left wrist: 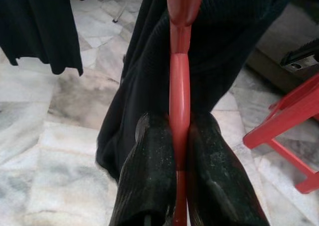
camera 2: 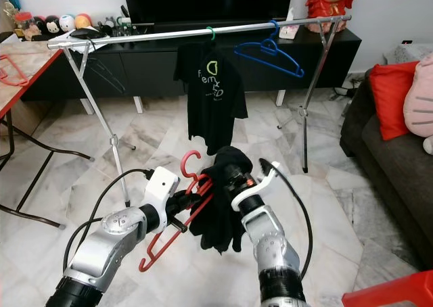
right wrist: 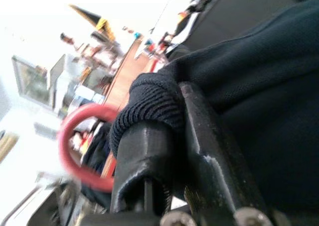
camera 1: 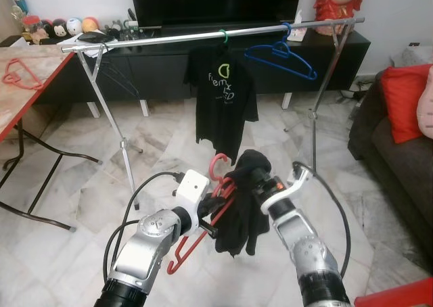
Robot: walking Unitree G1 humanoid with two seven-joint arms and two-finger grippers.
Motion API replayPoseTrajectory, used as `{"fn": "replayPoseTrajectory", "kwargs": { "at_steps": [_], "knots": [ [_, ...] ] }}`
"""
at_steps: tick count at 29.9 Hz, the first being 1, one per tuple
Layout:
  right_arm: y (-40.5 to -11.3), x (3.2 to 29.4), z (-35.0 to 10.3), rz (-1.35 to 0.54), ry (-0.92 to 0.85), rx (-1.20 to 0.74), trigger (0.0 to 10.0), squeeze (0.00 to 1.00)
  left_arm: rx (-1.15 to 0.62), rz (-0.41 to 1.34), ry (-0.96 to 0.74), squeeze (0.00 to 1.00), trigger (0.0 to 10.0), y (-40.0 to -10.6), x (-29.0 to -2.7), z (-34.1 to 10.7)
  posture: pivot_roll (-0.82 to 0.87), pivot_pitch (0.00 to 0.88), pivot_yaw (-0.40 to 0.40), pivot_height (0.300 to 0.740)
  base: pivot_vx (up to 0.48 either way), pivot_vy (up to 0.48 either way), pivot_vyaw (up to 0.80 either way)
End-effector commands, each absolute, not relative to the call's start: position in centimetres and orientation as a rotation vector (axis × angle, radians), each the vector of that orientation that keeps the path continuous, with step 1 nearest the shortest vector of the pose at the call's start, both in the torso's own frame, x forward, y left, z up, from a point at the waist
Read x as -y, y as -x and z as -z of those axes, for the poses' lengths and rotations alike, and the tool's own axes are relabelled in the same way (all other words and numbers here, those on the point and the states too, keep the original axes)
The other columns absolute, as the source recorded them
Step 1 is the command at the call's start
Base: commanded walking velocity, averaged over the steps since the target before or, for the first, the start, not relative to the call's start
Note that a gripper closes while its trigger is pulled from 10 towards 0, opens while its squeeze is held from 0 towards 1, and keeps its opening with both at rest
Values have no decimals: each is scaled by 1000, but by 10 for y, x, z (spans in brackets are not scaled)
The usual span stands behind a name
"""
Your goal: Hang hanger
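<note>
We are holding the red plastic hanger w/ our left gripper: its two black fingers are closing on the thin red bar from both sides, and the bar is passing straight btw. them. In the head views the hanger is sitting in front of our chest, btw. both arms. Its long axis is running diagonally, from low on our left side up toward the right, and its round hook is pointing up, toward the long silver metal rail of the clothes rack, which is well apart in front.

A black knitted garment is hanging on the red hanger. Our right gripper is pinching the collar part of this garment; its fingers are closing on the thick dark cloth, near the hook.

Both silver arms are bending at the elbow and coming together at the middle, w/ the wrists turning inward. The left arm is lying lower, the right arm is rising steeper.

On the rail a black T-shirt with a green logo is hanging from a green hook, and a blue plastic hanger is hanging just beside it, tilting. Another red hanger is lying on the reddish table at our left. A red cushion is resting on the dark sofa at our right.
</note>
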State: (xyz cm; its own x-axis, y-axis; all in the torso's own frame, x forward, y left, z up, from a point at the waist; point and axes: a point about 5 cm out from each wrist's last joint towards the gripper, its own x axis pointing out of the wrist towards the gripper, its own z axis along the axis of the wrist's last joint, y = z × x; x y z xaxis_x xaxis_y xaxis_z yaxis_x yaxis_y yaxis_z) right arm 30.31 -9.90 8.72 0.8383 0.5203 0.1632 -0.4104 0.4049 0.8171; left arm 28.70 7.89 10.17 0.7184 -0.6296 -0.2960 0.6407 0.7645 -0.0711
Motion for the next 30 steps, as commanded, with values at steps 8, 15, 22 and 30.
{"fn": "replayPoseTrajectory", "kwargs": {
  "at_steps": [8, 15, 22, 30],
  "knots": [
    [-285, 103, -101, -764, -875, -108, 10000, 0, -234, 715, 34, 0, 10000, -299, -77, -124, -3, 0, 32, 740, 0, 0, 0],
    [-269, 117, -105, -927, -636, -108, 10000, 0, -244, 771, 47, 0, 10000, -295, -71, -125, -7, 0, 36, 740, 0, 0, 0],
    [-271, 135, -95, -895, -456, -162, 10000, 0, -259, 803, 41, 0, 10000, -291, -68, -122, -10, 0, 39, 740, 0, 0, 0],
    [-299, 182, -89, -563, -364, -166, 10000, 0, -261, 786, 33, 0, 10000, -292, -72, -122, -10, 0, 40, 740, 0, 0, 0]
  ]
}}
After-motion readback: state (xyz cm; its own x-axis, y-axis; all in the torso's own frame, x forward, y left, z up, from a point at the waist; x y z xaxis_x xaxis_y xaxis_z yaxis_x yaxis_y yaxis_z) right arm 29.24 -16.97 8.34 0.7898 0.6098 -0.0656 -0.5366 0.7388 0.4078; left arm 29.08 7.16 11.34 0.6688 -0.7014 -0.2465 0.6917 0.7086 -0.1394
